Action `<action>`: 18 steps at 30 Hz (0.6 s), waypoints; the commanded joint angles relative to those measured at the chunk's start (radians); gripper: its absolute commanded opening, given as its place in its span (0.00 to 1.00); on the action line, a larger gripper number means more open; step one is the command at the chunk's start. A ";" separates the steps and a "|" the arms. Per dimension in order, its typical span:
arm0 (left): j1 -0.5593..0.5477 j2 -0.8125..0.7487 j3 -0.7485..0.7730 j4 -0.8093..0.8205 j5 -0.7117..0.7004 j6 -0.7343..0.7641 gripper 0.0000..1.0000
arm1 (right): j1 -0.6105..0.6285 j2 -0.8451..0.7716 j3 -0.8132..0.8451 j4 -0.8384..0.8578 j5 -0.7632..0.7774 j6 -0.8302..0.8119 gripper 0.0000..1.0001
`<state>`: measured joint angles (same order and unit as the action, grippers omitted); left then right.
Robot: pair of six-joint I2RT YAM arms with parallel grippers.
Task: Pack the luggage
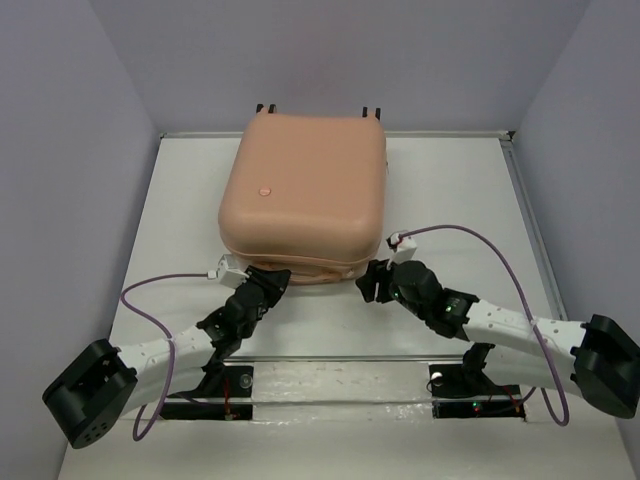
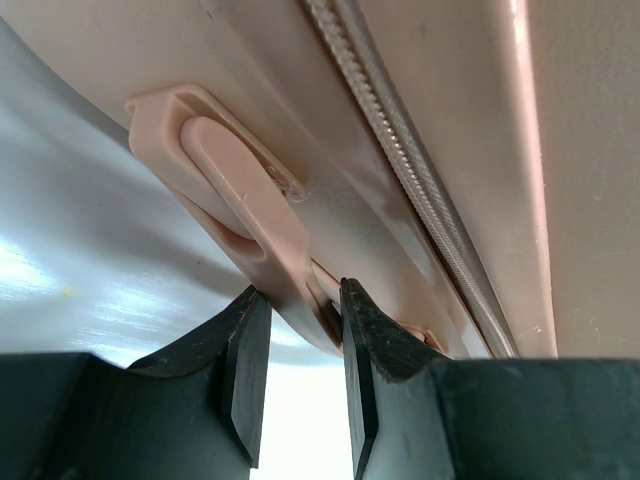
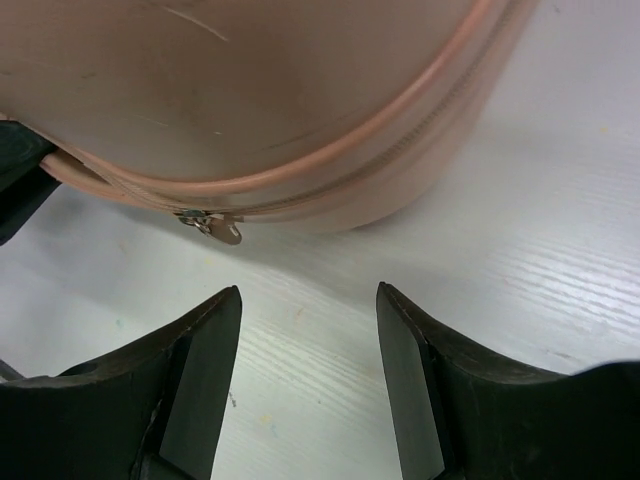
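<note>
Top external view: the closed luggage (image 1: 300, 185) lies flat at the middle of the table's (image 1: 470, 200) far edge. My left gripper (image 1: 268, 280) meets its near side, fingers (image 2: 245, 370) pinching the end of the handle (image 2: 235, 190). My right gripper (image 1: 372, 282) stands parted and empty, just short of the zipper pull (image 3: 222, 230).

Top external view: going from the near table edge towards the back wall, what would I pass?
Black arm bases → left fingers and right fingers, level with each other → peach-pink hard-shell suitcase → its small black wheels.
</note>
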<state>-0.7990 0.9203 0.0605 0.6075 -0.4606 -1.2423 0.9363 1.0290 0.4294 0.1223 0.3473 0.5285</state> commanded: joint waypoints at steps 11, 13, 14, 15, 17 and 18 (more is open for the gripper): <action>-0.035 -0.026 0.018 0.144 0.034 0.109 0.06 | -0.002 0.175 0.071 0.330 -0.108 -0.108 0.60; -0.040 -0.023 0.019 0.144 0.033 0.107 0.06 | -0.002 0.209 0.068 0.381 -0.079 -0.088 0.59; -0.046 -0.020 0.019 0.144 0.033 0.106 0.06 | -0.002 0.218 0.069 0.388 -0.065 -0.081 0.55; -0.049 -0.020 0.021 0.144 0.031 0.104 0.06 | -0.002 0.224 0.069 0.398 -0.030 -0.068 0.53; -0.058 -0.018 0.024 0.143 0.027 0.106 0.06 | -0.002 0.238 0.062 0.439 0.008 -0.062 0.47; -0.060 -0.018 0.022 0.141 0.025 0.106 0.06 | -0.002 0.240 0.057 0.457 0.019 -0.052 0.44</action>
<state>-0.8108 0.9207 0.0601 0.6075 -0.4732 -1.2388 0.9375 1.2579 0.4591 0.3721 0.2634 0.4576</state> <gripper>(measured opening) 0.397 0.479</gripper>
